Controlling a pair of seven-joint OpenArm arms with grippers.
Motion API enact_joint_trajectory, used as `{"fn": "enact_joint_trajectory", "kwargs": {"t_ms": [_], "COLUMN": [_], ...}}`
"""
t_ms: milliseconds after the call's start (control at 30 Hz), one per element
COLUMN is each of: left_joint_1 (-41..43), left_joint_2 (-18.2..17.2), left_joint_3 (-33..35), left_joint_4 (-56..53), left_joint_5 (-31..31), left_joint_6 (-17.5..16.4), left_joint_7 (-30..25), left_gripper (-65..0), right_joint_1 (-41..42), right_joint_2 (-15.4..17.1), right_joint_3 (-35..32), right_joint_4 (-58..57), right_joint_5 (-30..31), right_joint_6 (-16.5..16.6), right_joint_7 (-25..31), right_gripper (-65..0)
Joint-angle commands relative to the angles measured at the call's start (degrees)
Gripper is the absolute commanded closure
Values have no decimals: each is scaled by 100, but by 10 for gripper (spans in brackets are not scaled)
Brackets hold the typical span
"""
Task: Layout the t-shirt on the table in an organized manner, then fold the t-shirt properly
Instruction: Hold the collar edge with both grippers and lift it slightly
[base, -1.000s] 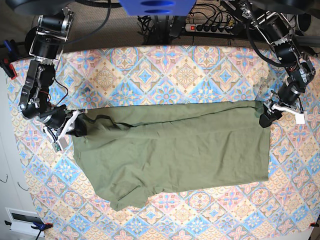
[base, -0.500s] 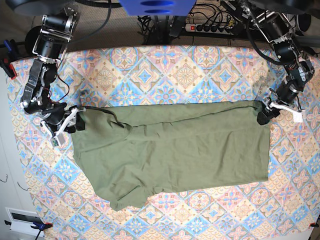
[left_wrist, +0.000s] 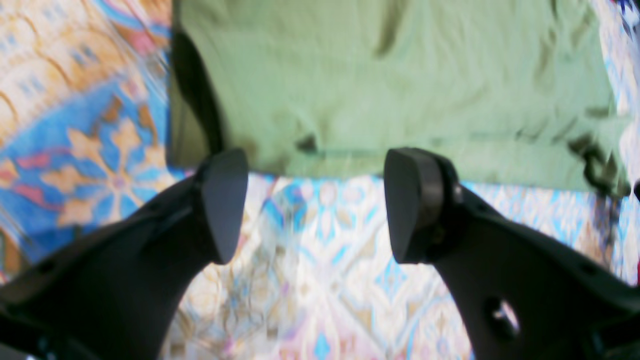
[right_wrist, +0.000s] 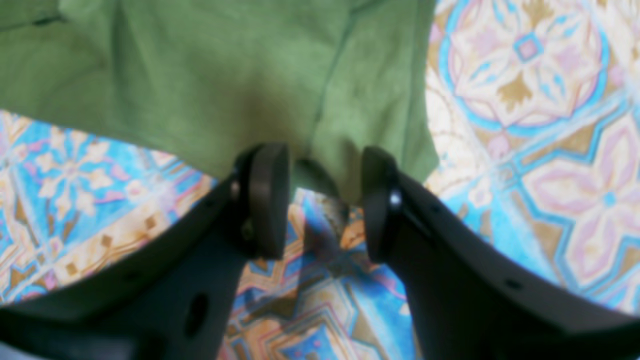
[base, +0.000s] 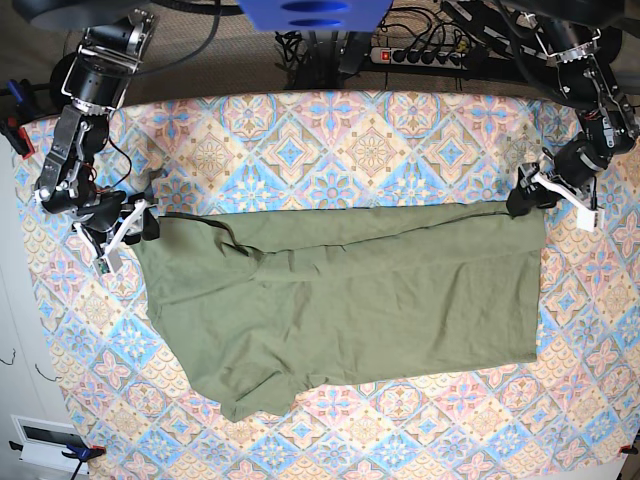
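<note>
1. My left gripper (left_wrist: 315, 205) has its jaws spread wide with nothing between them; only table (left_wrist: 310, 300) pattern shows in the gap.
2. Just beyond the left fingertips (left_wrist: 225, 200) lies the edge of the t-shirt (left_wrist: 400, 80), close to them but not touching. A dark fold of the cloth sits ahead and to the left of the left-hand finger.
3. My right gripper (right_wrist: 325, 200) stands partly parted. A corner of the t-shirt (right_wrist: 200, 90) hangs into the gap at the tips; I cannot tell whether the pads (right_wrist: 270, 200) touch it. It is not pinched.
4. In the base view the t-shirt (base: 350, 300) is spread flat across the middle of the table (base: 330, 140), wrinkled, its upper edge running between my two grippers.
5. There the right gripper (base: 140, 222) sits at the shirt's upper corner, and the left gripper (base: 525, 200) just off the opposite upper corner.
</note>
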Motion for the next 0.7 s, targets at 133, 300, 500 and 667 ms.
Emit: {"fn": "enact_joint_trajectory", "kwargs": {"t_ms": [133, 300, 500, 667], "left_joint_1": [-38, -82, -82, -320], "left_joint_2": [61, 316, 668, 808], "left_joint_3": [-59, -85, -472, -736], "left_joint_4": [77, 77, -11, -785], "left_joint_5": [-96, -87, -61, -79], "left_joint_6": [-19, -2, 7, 7], "left_joint_7": [-31, -40, -40, 4], "left_gripper": [-429, -427, -429, -429], "right_joint_1": [71, 71, 71, 71], "right_joint_2": [-44, -44, -53, -53], "right_joint_3": [928, 972, 972, 972], "right_joint_4": [-310, -337, -328, -328], "right_joint_5": [489, 524, 524, 524], "right_joint_6": [14, 14, 14, 14], "right_joint_7": [-260, -304, -313, -321], "right_gripper": [-232, -235, -236, -236]}}
